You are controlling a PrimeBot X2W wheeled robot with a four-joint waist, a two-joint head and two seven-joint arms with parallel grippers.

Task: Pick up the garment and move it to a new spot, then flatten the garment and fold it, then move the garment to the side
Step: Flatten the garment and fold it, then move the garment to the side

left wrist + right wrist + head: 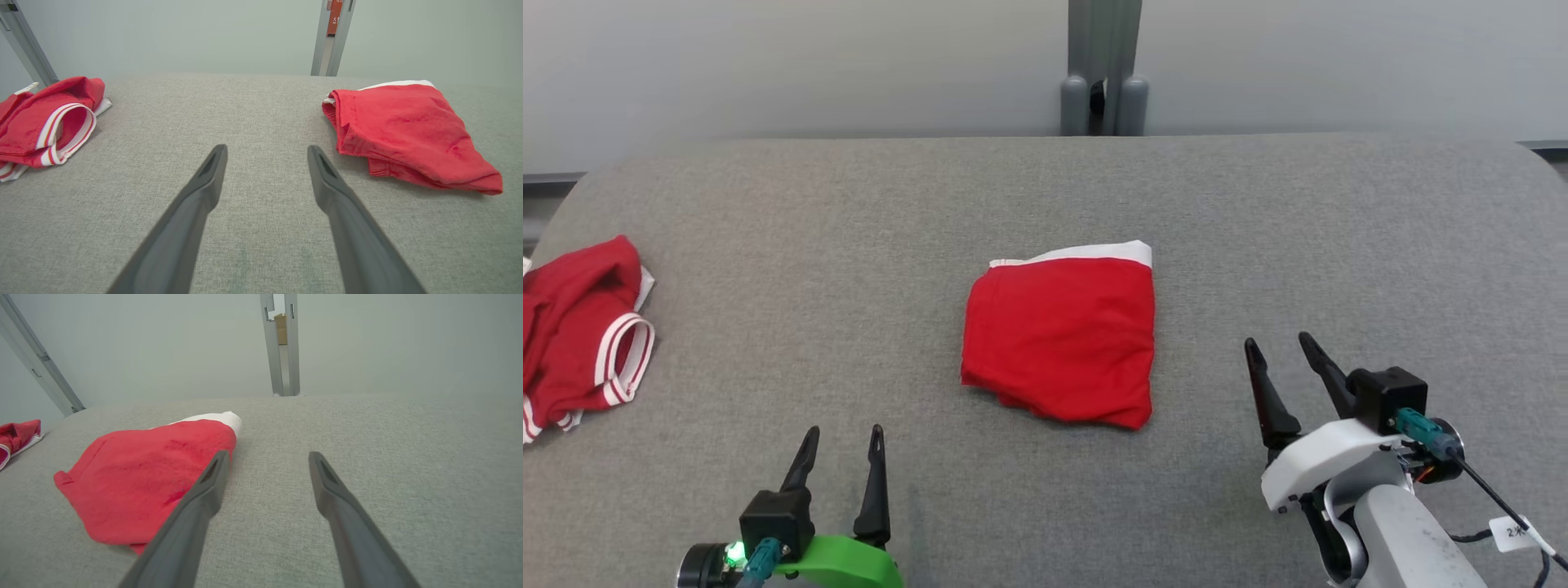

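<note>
Altogether two: folded garment, crumpled garment, perhaps shorts.

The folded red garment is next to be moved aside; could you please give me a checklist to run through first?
1. The folded red garment lies compact mid-table: ok.
2. The left gripper is open and empty: ok.
3. The right gripper is open, apart from the garment, to its right: ok.
4. Bare grey table lies between it and the crumpled red garment on the left: ok.
5. Fold layers aligned: not ok, a lower layer peeks out at the near edge.
</note>
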